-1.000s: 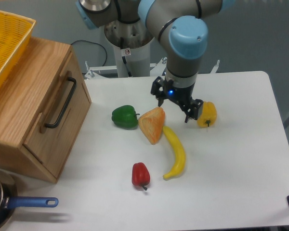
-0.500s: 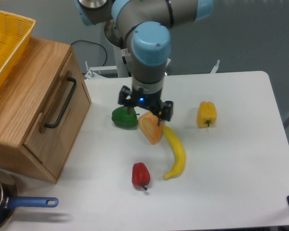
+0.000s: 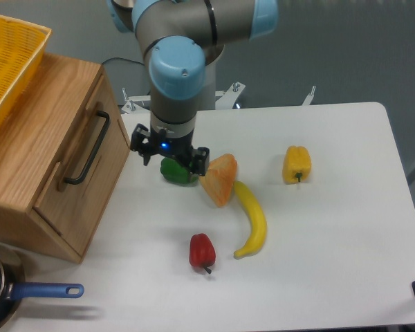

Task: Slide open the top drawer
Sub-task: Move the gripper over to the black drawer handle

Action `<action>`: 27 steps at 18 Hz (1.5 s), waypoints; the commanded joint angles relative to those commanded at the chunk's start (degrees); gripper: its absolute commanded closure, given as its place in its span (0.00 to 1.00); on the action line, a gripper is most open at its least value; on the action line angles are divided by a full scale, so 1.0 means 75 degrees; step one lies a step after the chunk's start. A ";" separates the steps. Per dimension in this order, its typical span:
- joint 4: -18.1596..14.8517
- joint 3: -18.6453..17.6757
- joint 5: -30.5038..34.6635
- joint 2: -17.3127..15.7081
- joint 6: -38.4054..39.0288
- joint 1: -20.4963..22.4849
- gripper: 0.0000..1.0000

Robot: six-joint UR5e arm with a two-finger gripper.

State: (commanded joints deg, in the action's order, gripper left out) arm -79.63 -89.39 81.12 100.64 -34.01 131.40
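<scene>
Tool has swept leftward across the bench from beside the yellow pepper, closing on the drawer.

The bench (image 3: 346,228) carries everything. The top drawer (image 3: 69,162), still shut in its oak cabinet, lies to the tool's left, its front plank tilted toward the camera. Its black bar handle (image 3: 88,148) runs lengthwise down that front, roughly crosswise to the tool's line of approach, with a gap left between them. The tool (image 3: 169,155) hangs with fingers spread and nothing between them, over the green pepper (image 3: 177,171). Just right of the tool sits the orange wedge (image 3: 219,179), then the banana (image 3: 252,218).
</scene>
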 joint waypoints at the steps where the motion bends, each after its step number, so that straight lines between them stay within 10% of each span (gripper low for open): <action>1: -0.0023 0.0000 -0.0070 -0.0012 0.0012 -0.0012 0.00; 27: -0.0433 0.0059 -0.0750 -0.0340 0.0879 -0.0586 0.00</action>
State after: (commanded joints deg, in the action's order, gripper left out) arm -82.88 -88.95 75.50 98.09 -27.42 127.00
